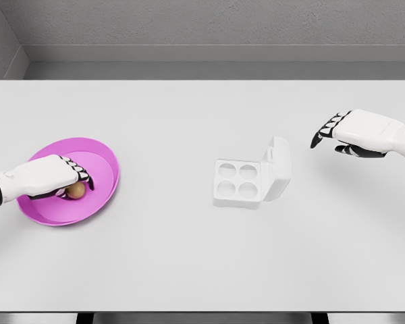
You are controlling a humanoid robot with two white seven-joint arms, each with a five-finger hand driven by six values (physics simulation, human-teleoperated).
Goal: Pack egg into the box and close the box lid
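One small brown egg (75, 192) in the shallow pink plastic bowl (102, 156) at the left sits under the left hand (54, 177), whose curled fingers pinch it and should judge a gentle, even grip before lifting toward the open white four-cup egg box (237, 183).

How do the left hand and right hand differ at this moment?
The left hand reaches into the pink bowl, fingers curled around the brown egg; the right hand holds nothing. The left is low at the table's left side; the right hovers right of the open egg box, fingers relaxed. Both are white with dark finger joints.
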